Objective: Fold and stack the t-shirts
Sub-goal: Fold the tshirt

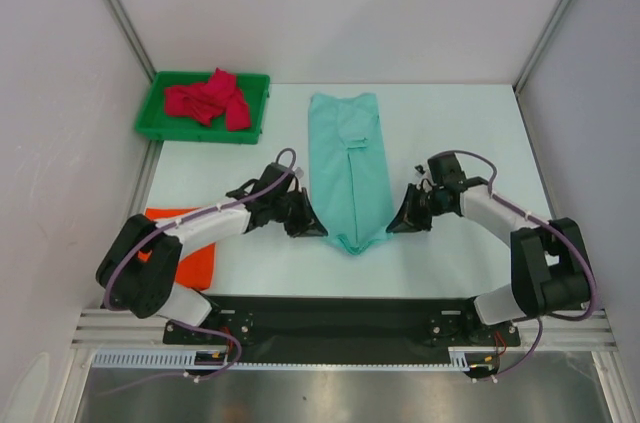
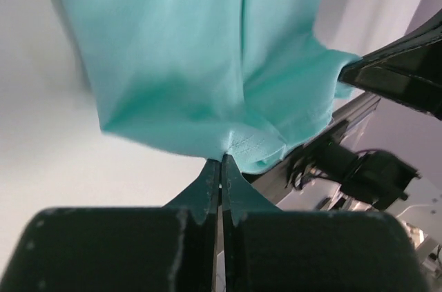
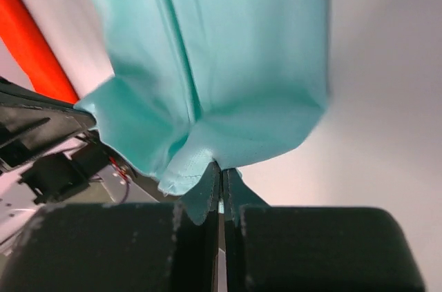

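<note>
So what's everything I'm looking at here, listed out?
table: one, white, under everything
tray: one, green, far left corner
red t-shirt: one, crimson, crumpled in the tray
mint t-shirt: one, mint green, folded lengthwise, centre
orange t-shirt: one, bright orange, near left
left gripper: one, black, shut on the mint t-shirt's near hem
right gripper: one, black, shut on the same hem
</note>
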Controlling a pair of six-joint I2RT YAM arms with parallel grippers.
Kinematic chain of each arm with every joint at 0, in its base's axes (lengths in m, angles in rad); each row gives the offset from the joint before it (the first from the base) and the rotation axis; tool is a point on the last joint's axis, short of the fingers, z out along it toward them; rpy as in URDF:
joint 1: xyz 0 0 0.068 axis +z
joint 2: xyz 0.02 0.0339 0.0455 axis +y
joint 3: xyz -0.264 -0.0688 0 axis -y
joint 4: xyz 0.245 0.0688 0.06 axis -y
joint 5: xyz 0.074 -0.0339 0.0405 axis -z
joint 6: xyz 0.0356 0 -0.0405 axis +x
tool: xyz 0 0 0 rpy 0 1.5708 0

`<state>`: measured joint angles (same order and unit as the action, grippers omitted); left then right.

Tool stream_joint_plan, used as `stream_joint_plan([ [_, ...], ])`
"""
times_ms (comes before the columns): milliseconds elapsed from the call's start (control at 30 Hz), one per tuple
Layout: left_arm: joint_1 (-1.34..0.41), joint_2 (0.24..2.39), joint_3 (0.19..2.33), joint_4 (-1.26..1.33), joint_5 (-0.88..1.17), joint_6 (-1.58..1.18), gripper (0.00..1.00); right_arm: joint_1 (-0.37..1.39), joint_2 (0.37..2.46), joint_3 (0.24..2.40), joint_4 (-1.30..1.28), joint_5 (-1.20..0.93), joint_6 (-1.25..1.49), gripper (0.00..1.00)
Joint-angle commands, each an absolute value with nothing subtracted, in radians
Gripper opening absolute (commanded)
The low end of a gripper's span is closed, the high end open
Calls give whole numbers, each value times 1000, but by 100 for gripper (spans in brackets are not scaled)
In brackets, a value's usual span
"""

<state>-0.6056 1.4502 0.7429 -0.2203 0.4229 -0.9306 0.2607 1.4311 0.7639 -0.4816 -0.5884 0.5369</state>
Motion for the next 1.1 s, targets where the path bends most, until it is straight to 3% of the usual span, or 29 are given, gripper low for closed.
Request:
stream_joint_plan([
  [0, -559, 1511, 854, -270, 425, -876, 0, 236, 1518, 914, -532, -601, 499, 0],
  [333, -348, 1805, 1201, -317, 486, -795, 1, 180, 1905, 1400, -629, -629, 459, 0],
  [567, -304, 1986, 1397, -316, 551, -802, 0, 152, 2117, 1656, -690, -653, 476, 0],
  [1067, -259, 2105, 1525, -265, 563, -859, 0, 106, 2281, 1838, -710, -718, 483, 0],
])
